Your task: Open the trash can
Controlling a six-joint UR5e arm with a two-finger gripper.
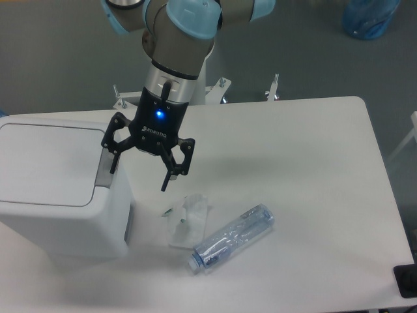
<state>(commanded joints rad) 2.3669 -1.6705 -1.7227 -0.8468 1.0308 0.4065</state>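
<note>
From the fixed camera, a white bench point(306, 156) carries a few loose things. A clear plastic bottle point(231, 238) lies on its side near the front edge, its cap end pointing toward the lower left. Just beside it, touching or nearly touching its upper left end, lies a crumpled clear plastic wrapper point(187, 218) with small green marks. Beyond the far edge of the bench, some metal brackets point(221, 88) stand up, and a blue bag point(370, 17) rests on the floor at the upper right. A dark object point(407, 280) shows at the lower right corner of the frame.

The trash can point(55, 186) stands at the left end of the bench, a boxy white bin with its flat lid down and closed. Its grey push tab point(104, 171) sits on the right edge of the lid.

The claw point(142, 166) hangs just to the right of the bin, spread wide and holding nothing. Its left finger point(114, 156) is right over the grey tab; whether it touches cannot be told. The wrapper lies on the bench below the claw's other finger.
</note>
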